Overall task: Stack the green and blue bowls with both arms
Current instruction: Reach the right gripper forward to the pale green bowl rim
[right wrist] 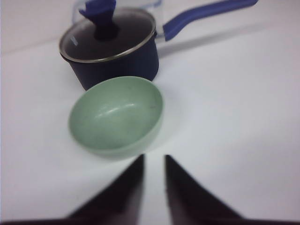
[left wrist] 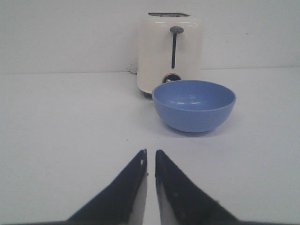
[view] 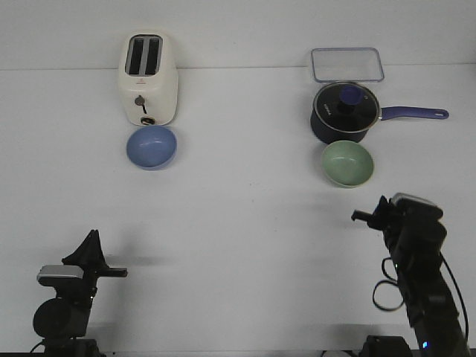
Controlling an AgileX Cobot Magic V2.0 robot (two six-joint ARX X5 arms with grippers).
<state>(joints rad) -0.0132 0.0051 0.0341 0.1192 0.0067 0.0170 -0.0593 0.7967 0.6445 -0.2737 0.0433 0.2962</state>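
Currently, left to right across the white worktop (view: pixel 238 223): left gripper (view: pixel 91 239) sits near the front-left corner, tips almost pressed together with only a thin slit between them, nothing held. Its fingers (left wrist: pixel 133 180) aim at the blue bowl (view: pixel 152 146), well apart from it. Blue bowl stands upright, left of centre toward the back edge, just in front of the cream toaster (view: pixel 147 78); touching or not, can't tell.

Right half: clear lidded container (view: pixel 347 65) at the back edge, dark blue saucepan (view: pixel 344 111) with glass lid just in front of it, handle aimed at the right edge. Green bowl (view: pixel 347 163) sits upright just in front of the saucepan, close against it.

Right gripper (view: pixel 366 216) is raised near the front-right corner, tips narrowly parted, empty. In the wrist view its fingers (right wrist: pixel 129 187) sit just short of the green bowl's rim.

Bowls are well apart, not stacked.
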